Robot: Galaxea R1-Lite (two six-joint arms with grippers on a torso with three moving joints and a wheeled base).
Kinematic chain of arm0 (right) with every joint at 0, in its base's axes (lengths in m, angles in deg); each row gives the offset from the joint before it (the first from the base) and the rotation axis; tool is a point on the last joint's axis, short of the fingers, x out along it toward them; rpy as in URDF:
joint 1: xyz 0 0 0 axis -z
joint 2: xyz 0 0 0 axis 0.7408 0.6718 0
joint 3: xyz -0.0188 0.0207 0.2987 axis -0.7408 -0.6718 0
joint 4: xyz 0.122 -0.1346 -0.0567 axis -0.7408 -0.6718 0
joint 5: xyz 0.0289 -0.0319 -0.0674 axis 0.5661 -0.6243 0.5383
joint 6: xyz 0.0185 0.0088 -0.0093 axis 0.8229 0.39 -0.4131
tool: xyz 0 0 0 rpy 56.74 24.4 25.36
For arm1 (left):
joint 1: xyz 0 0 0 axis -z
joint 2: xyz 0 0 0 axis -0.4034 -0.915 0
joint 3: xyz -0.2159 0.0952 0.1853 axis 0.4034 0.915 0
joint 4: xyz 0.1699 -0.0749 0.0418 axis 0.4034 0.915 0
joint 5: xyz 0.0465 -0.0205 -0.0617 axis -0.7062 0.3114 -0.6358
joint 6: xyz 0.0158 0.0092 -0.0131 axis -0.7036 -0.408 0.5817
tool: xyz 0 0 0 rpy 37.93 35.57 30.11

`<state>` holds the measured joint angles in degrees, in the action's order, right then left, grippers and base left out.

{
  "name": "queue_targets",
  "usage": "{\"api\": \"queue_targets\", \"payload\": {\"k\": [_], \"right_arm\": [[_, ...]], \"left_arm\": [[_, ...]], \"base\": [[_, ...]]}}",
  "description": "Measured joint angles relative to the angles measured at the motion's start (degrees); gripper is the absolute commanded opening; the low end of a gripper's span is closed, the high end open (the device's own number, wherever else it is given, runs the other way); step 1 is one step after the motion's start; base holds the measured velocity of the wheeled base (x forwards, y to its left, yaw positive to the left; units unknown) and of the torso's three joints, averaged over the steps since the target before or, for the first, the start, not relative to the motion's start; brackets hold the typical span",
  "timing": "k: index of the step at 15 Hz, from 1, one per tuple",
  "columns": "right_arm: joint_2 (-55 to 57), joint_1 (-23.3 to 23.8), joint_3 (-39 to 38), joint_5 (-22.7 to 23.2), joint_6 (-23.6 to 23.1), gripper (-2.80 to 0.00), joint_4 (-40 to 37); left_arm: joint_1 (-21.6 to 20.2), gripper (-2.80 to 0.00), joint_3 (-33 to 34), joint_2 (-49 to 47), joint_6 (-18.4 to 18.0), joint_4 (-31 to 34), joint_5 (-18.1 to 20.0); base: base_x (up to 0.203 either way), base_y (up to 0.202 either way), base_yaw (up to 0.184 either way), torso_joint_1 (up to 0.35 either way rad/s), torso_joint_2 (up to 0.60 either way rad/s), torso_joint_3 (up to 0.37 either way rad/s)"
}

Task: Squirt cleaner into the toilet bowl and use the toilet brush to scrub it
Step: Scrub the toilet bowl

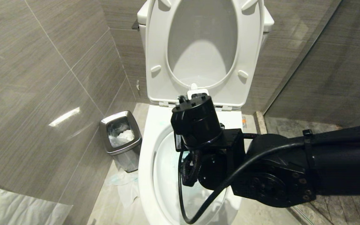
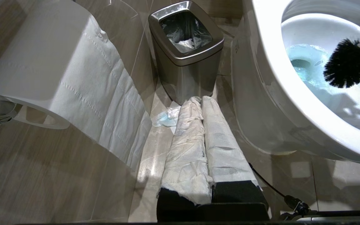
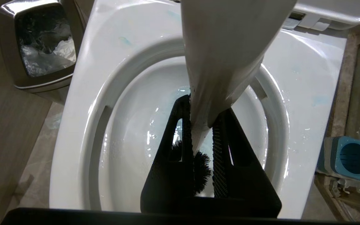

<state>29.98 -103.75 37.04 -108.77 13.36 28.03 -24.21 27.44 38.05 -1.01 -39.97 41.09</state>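
The toilet bowl (image 1: 148,162) stands open with seat and lid raised; its water (image 2: 305,64) is tinted blue. My right arm (image 1: 198,125) reaches over the basin. In the right wrist view my right gripper (image 3: 205,106) is shut on the toilet brush's white handle (image 3: 230,47), pointing down into the bowl (image 3: 130,134). The black bristle head (image 3: 200,165) hangs inside the basin, and the left wrist view shows it above the blue water (image 2: 350,62). My left gripper (image 2: 200,99), its fingers wrapped in white covering, is shut and empty, low beside the toilet's outer wall (image 2: 270,103).
A steel waste bin (image 1: 120,137) with a bag liner stands on the floor left of the toilet. The brush's blue-topped holder (image 3: 352,157) sits on the floor on the other side. A toilet paper roll (image 2: 58,72) hangs on the left wall. Crumpled paper (image 1: 127,187) lies by the toilet's base.
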Motion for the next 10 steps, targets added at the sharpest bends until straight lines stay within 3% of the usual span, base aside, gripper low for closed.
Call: {"api": "queue_targets", "payload": {"k": [10], "right_arm": [[-7.2,0.2,-10.9,0.1,1.9,-2.80,0.2]], "left_arm": [[0.0,-2.80,0.0,0.0,0.0,0.0,0.0]], "base": [[0.000,0.000,0.000,0.000,0.00,0.000]]}}
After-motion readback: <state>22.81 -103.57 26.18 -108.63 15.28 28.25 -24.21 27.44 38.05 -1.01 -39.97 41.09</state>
